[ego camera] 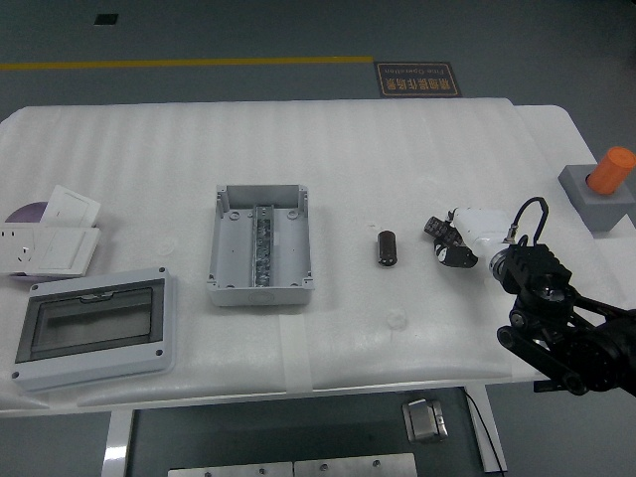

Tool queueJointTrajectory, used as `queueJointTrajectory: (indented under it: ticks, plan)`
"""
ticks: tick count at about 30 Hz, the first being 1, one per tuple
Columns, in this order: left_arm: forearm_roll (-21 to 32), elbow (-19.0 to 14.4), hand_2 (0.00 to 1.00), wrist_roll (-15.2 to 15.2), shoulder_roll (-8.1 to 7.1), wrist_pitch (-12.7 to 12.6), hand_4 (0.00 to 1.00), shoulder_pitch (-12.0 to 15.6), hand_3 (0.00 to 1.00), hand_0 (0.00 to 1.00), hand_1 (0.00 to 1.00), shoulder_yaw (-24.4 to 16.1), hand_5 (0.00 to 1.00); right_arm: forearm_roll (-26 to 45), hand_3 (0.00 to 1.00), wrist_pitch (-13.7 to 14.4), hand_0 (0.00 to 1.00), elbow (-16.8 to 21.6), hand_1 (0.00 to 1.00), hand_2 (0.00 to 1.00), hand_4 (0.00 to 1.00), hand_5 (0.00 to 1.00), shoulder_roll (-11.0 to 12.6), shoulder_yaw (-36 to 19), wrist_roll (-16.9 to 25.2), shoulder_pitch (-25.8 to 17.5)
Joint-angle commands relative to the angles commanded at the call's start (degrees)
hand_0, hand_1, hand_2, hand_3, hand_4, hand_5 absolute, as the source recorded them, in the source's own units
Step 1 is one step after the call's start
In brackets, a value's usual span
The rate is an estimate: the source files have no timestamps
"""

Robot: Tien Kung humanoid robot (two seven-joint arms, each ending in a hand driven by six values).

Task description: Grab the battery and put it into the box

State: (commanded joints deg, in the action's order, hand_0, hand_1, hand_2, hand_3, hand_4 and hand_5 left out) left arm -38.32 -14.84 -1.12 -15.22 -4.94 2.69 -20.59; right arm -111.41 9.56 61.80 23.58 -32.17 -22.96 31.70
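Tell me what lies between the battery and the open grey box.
Another black cylinder: in the head view, it is on the white table between the battery and the box.

Robot test workshop or lab

Grey floor with a yellow line (189, 64) beyond the foam-covered table (397, 159) holding electrical enclosures.

Battery (386, 247) glossy black; box (260, 244) matt grey plastic (metal rail inside); table (397, 159) ribbed white foam.

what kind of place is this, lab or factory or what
Probably a robot test lab or workshop: a foam-covered table with electrical parts like an open junction box, and a grey floor with a yellow line.
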Motion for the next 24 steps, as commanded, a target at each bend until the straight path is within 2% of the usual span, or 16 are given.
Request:
queueJointTrajectory:
  ticks: [4, 7, 8, 13, 14, 19, 20, 24]
  plan:
    - [0.0, 0.0, 0.546, 0.0, 0.01, 0.0, 0.685, 0.0, 0.598, 0.631, 0.661, 0.0, 0.400, 0.1, 0.648, 0.5, 0.335, 1.1, 0.466, 0.479, 0.498, 0.396, 0.1, -0.3, 0.3, -0.2]
    - [0.1, 0.0, 0.546, 0.0, 0.05, 0.0, 0.685, 0.0, 0.598, 0.631, 0.661, 0.1, 0.400, -0.5, 0.648, 0.4, 0.335, 3.4, 0.466, 0.479, 0.498, 0.396, 0.3, -0.7, 0.0, -0.1]
    - [0.1, 0.1, 0.545, 0.0, 0.07, 0.0, 0.685, 0.0, 0.597, 0.631, 0.662, 0.1, 0.403, -0.8, 0.660, 0.2, 0.328, 4.5, 0.447, 0.443, 0.426, 0.347, 0.3, -0.8, -0.2, 0.1]
    - [0.3, 0.1, 0.545, -0.1, 0.06, 0.0, 0.685, 0.0, 0.597, 0.631, 0.662, 0.3, 0.403, -2.5, 0.660, -1.2, 0.328, 10.2, 0.447, 0.443, 0.426, 0.347, -0.4, -0.9, -1.6, 1.9]
    - [0.3, 0.2, 0.546, -0.1, 0.05, 0.0, 0.686, 0.0, 0.597, 0.631, 0.662, 0.4, 0.405, -2.8, 0.666, -1.4, 0.318, 11.2, 0.447, 0.438, 0.347, 0.276, -0.7, -0.9, -1.8, 2.3]
    - [0.8, 0.3, 0.546, -0.1, 0.04, 0.0, 0.686, -0.1, 0.597, 0.631, 0.662, 0.9, 0.405, -4.5, 0.666, -2.3, 0.318, 15.7, 0.447, 0.438, 0.347, 0.276, -4.1, 0.5, -2.9, 4.9]
    - [0.9, 0.4, 0.546, -0.1, 0.05, 0.1, 0.687, -0.1, 0.597, 0.631, 0.662, 1.0, 0.406, -4.8, 0.663, -2.4, 0.329, 16.1, 0.461, 0.438, 0.410, 0.331, -5.2, 1.0, -3.0, 5.4]
    - [1.1, 0.4, 0.546, -0.2, 0.09, 0.1, 0.687, 0.0, 0.597, 0.631, 0.662, 1.3, 0.406, -5.2, 0.663, -4.3, 0.329, 16.0, 0.461, 0.438, 0.410, 0.331, -9.5, 2.9, -3.2, 7.1]
